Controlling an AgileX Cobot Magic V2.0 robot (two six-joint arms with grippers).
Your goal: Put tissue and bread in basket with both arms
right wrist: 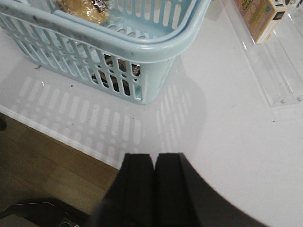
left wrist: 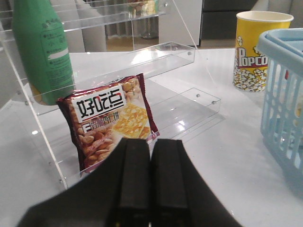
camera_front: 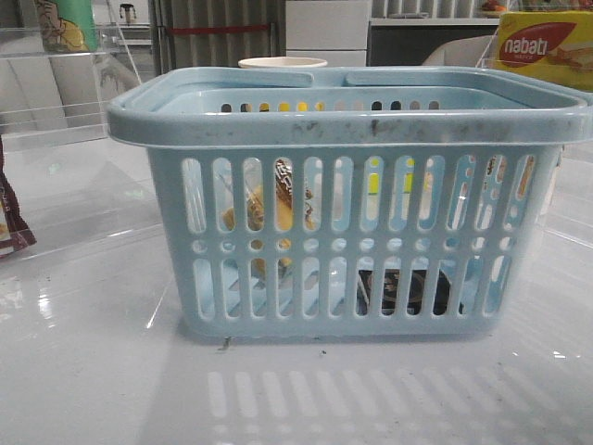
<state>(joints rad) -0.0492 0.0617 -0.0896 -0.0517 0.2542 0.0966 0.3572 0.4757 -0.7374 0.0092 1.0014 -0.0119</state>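
While the front view shows bread [camera_front: 269,209] and tissue [camera_front: 403,289] inside the basket [camera_front: 352,125], only wrist views show the grippers — left gripper [left wrist: 150,179] and right gripper [right wrist: 154,184] both closed, empty.

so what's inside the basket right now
Through the basket's slots: the bread on the left, the dark tissue low on the right. The slats cover much of both.

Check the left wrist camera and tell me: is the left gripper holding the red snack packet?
No. The left gripper has its fingers pressed together with nothing between them, and the red snack packet leans on the clear shelf beyond it.
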